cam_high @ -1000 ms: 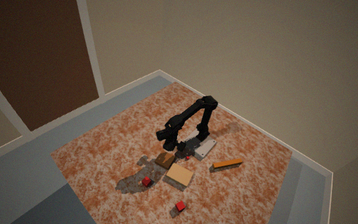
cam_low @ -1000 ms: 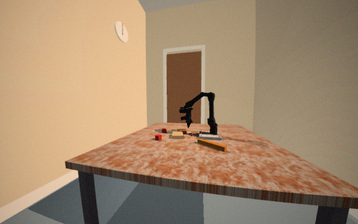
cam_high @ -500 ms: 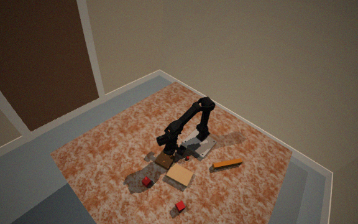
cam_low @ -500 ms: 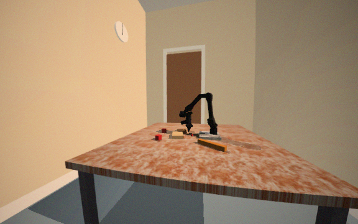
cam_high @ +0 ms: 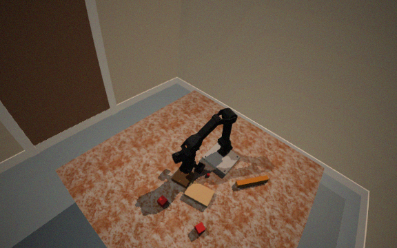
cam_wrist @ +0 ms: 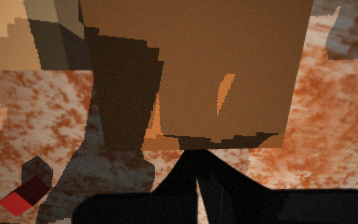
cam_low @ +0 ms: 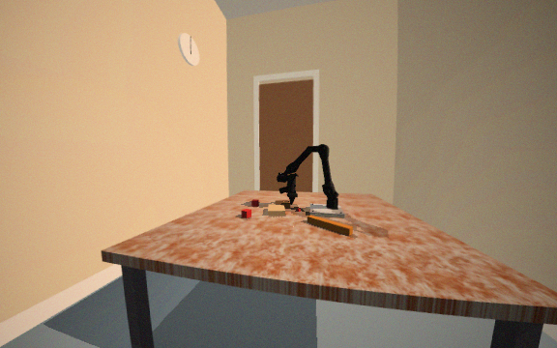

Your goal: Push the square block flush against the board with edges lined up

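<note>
A dark brown square block (cam_high: pixel 179 178) (cam_low: pixel 282 202) (cam_wrist: pixel 205 65) lies flat on the table. My gripper (cam_high: pixel 189 171) (cam_low: pixel 292 199) (cam_wrist: pixel 193 150) is shut and empty, with its tips low at the block's near edge. A tan flat slab (cam_high: pixel 199 193) (cam_low: pixel 276 209) (cam_wrist: pixel 0 30) lies just beyond the block, close to one of its corners. A long orange board (cam_high: pixel 252 180) (cam_low: pixel 329 224) lies apart from both, to the right of the arm's base.
Two red cubes (cam_high: pixel 163 201) (cam_high: pixel 200 227) (cam_low: pixel 246 213) (cam_low: pixel 255 202) sit on the table beyond the slab. A smaller red piece (cam_high: pixel 207 175) (cam_wrist: pixel 20 197) lies near the arm's grey base plate (cam_high: pixel 219 162) (cam_low: pixel 327 210).
</note>
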You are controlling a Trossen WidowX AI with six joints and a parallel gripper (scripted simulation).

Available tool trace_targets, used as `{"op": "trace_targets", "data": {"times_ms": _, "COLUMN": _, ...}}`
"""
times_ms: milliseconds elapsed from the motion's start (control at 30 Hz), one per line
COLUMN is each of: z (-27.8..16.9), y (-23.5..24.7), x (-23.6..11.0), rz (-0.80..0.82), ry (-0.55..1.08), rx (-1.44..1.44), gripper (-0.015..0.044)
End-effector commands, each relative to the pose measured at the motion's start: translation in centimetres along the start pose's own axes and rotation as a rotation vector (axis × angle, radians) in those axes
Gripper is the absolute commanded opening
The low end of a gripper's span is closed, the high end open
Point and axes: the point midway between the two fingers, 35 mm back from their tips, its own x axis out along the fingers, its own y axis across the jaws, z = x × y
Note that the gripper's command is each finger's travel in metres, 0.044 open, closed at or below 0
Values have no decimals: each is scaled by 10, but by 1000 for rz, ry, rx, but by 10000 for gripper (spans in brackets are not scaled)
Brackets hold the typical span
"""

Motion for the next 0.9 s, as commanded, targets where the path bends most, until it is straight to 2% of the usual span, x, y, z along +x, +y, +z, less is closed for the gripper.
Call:
{"op": "trace_targets", "data": {"times_ms": 0, "z": 5, "y": 0, "x": 1, "rz": 6, "ry": 3, "rx": 3, "gripper": 0}}
{"op": "trace_targets", "data": {"times_ms": 867, "z": 31, "y": 0, "x": 1, "rz": 7, "ry": 1, "rx": 3, "gripper": 0}}
